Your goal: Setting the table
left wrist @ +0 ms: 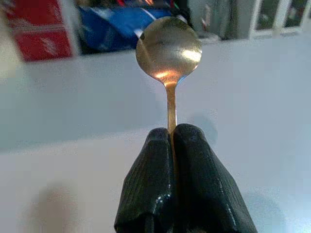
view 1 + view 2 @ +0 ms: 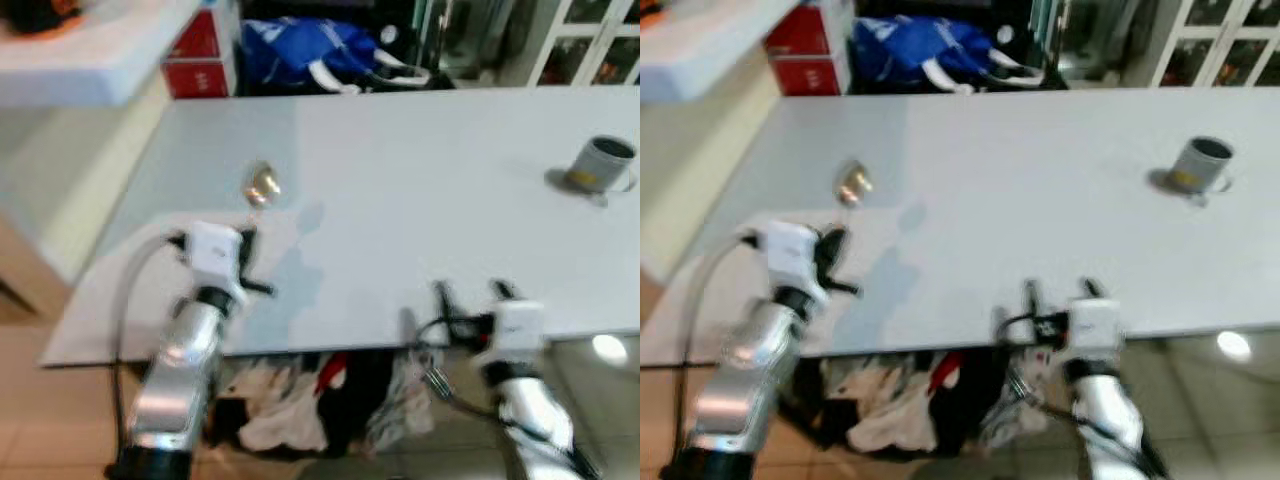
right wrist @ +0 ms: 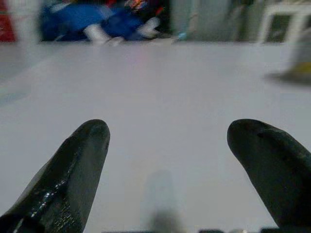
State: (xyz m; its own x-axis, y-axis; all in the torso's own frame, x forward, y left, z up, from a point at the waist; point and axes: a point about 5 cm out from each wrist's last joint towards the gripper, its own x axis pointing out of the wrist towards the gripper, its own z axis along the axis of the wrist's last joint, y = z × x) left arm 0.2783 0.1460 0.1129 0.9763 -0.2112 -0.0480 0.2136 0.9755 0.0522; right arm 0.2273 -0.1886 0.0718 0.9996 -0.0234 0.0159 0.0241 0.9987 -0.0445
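My left gripper (image 2: 248,235) is shut on the handle of a gold spoon (image 1: 168,47), holding it above the left part of the white table (image 2: 400,190). The spoon's bowl (image 2: 262,185) points away from me, over the tabletop. In the left wrist view the two black fingers (image 1: 150,189) press together on the thin handle. My right gripper (image 2: 470,292) hovers open at the table's near edge, with nothing between its fingers (image 3: 73,170). A grey mug (image 2: 603,163) with a yellow mark stands at the far right of the table.
A white counter (image 2: 80,50) lies at the far left. Behind the table are a red box (image 2: 200,55) and a blue bag (image 2: 300,50). Clothes (image 2: 300,400) are piled on the floor under the near edge. A white cabinet (image 2: 590,40) stands at the back right.
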